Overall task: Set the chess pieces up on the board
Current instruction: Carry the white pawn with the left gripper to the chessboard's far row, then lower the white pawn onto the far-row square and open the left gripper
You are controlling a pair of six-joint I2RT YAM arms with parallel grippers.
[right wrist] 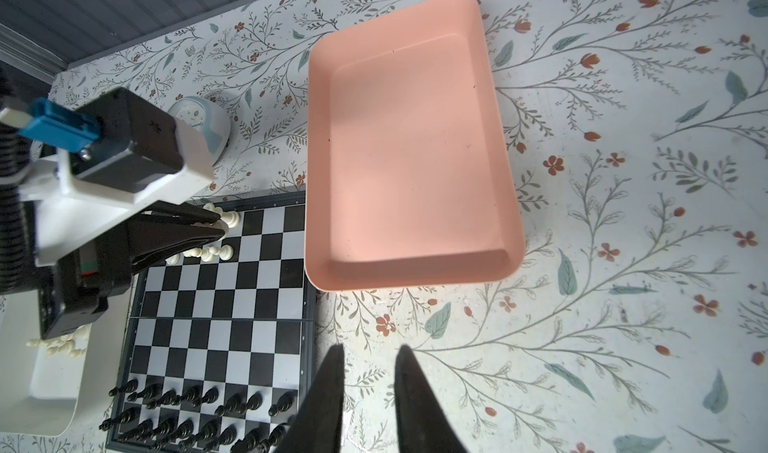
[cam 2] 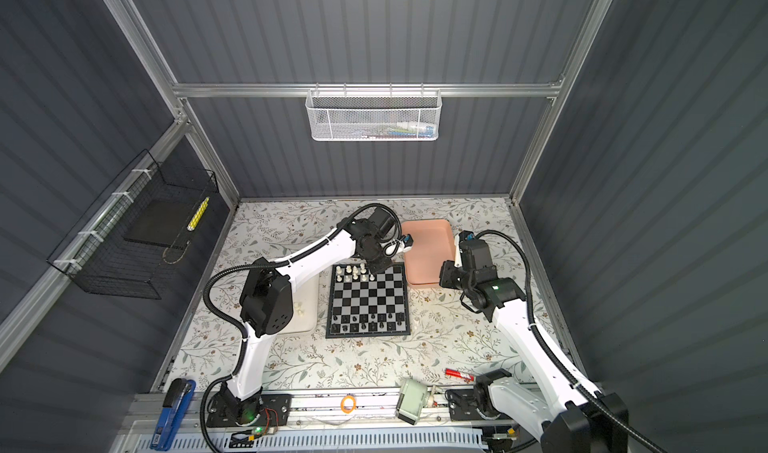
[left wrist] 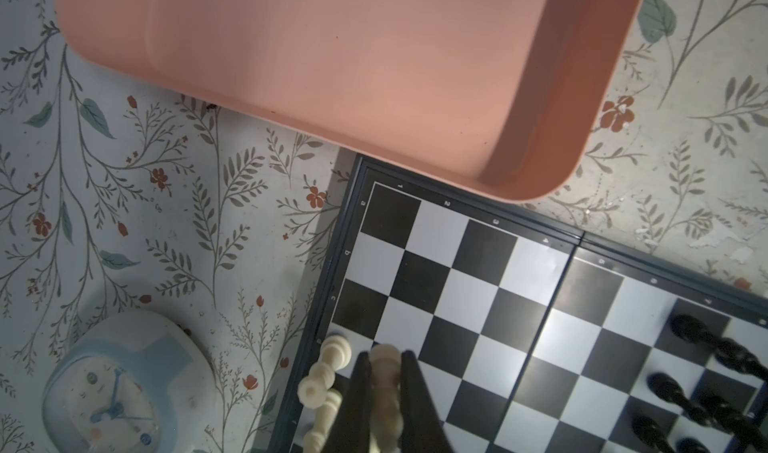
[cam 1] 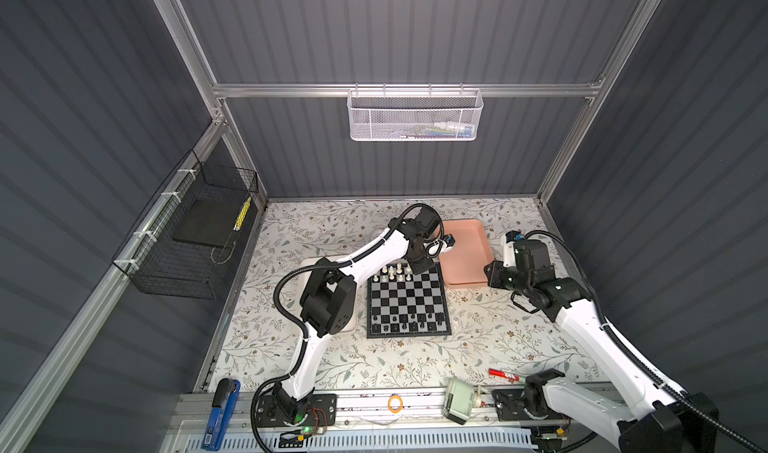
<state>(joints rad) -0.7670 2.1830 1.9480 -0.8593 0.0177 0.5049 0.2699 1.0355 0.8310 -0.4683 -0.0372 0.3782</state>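
Gripping a white piece [left wrist: 385, 384], the left jaws stood closed over the board's [cam 1: 409, 303] far edge. The right jaws hung slightly parted and empty over the table [right wrist: 623, 264], beside the pink tray [right wrist: 409, 147].

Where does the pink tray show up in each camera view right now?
Top views: pink tray right of the board's far corner.
Left wrist view: fills the upper middle.
Right wrist view: centre.
Shared landmark: the board beside it.
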